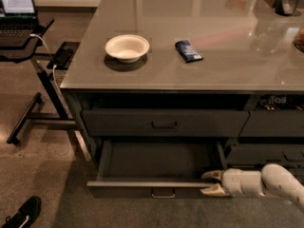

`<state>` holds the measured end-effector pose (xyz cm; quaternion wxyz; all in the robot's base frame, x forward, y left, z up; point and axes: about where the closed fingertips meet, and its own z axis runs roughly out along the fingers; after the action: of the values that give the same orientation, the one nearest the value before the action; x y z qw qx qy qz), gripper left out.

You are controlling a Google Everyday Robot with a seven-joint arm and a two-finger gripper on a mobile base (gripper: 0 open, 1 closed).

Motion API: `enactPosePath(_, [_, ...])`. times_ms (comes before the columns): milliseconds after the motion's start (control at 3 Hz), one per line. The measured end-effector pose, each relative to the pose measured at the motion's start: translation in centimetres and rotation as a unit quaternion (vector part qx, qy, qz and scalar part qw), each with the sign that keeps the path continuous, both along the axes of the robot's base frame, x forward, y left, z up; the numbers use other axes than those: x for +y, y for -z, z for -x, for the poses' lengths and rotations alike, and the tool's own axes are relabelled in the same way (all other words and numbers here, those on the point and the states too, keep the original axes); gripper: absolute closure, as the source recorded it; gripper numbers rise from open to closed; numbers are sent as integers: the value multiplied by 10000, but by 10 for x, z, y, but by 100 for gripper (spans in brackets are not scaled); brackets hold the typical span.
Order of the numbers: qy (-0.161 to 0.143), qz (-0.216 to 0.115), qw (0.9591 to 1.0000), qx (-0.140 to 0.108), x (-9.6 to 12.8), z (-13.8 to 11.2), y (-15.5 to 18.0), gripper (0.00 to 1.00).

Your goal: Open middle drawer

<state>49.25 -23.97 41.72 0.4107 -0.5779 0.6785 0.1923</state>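
Camera view: your wide dark-grey middle drawer [123, 190] stands pulled out beneath the glossy grey counter [228, 56], below a closed dark-grey drawer [118, 122] — its shallow tray is exposed. Your cream two-finger gripper [210, 183] sits at the front panel's right end, slightly open around that panel — one finger inside, one outside.

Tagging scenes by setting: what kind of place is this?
Probably an office kitchenette or break area: a grey counter with a white bowl and a snack bar on top, drawers below, and a laptop at left. The gripper is at the right end of the open drawer.
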Motion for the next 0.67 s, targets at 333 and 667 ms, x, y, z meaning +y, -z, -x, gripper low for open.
enactPosePath(333, [0,0,10000,0,0,0,0,60])
enactPosePath(667, [0,0,10000,0,0,0,0,37])
